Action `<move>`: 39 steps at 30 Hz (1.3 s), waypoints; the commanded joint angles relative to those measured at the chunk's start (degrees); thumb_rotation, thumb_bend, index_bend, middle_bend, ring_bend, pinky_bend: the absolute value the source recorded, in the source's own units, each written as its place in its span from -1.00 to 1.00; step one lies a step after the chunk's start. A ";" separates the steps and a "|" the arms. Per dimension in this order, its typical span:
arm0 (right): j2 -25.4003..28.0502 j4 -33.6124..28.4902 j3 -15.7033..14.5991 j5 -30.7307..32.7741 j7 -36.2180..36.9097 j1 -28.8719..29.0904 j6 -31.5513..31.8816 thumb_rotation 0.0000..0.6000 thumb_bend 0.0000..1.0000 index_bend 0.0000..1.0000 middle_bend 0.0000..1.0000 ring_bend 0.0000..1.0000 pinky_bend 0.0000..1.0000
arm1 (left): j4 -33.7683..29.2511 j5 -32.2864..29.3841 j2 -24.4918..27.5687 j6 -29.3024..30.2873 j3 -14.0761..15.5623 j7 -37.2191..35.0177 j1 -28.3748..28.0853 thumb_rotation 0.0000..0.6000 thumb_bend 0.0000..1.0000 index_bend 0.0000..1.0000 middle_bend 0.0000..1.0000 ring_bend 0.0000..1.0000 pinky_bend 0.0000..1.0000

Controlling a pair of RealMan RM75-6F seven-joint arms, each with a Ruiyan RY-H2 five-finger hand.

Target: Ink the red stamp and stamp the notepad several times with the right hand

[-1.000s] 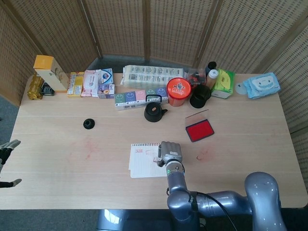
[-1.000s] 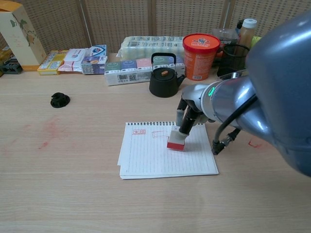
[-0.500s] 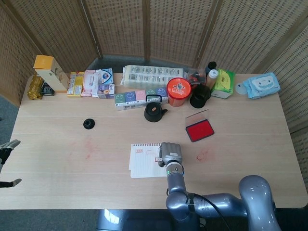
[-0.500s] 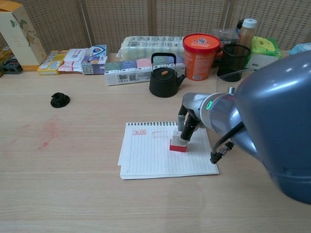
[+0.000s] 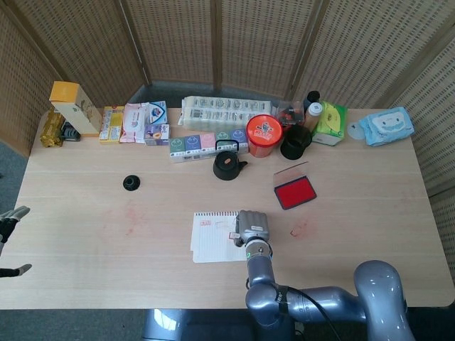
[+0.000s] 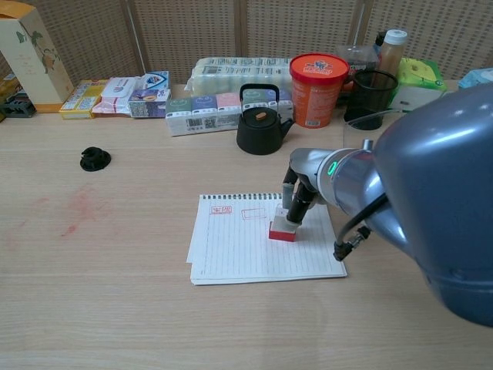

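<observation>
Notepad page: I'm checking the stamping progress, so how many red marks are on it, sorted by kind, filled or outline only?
Filled red marks on the notepad: 1
Outline-only red marks: 1
Total visible: 2
The red stamp, held by the right hand, sits on the page and may hide another.
</observation>
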 commanded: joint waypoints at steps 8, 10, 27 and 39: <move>-0.39 0.47 0.02 -0.08 -0.51 -0.43 -0.29 1.00 0.21 0.56 1.00 1.00 1.00 | -0.01 0.09 0.05 0.13 0.05 -0.12 0.08 1.00 -1.00 -1.00 -1.00 -1.00 -0.98; -0.67 0.85 0.05 0.00 -0.57 -0.58 -0.58 1.00 0.21 0.56 1.00 1.00 1.00 | -0.03 0.12 0.06 0.19 0.05 -0.12 0.09 1.00 -1.00 -1.00 -1.00 -1.00 -0.98; -0.48 0.07 1.14 0.07 -2.19 -1.05 0.39 1.00 0.21 0.56 1.00 1.00 1.00 | 0.11 0.26 0.26 0.47 0.06 -0.81 0.20 1.00 -1.00 -1.00 -1.00 -1.00 -0.98; 5.03 -14.17 6.30 0.06 -5.49 0.67 9.19 1.00 0.21 0.56 1.00 1.00 1.00 | 0.11 1.04 0.47 0.76 0.37 -1.17 0.27 1.00 -1.00 -1.00 -1.00 -1.00 -0.98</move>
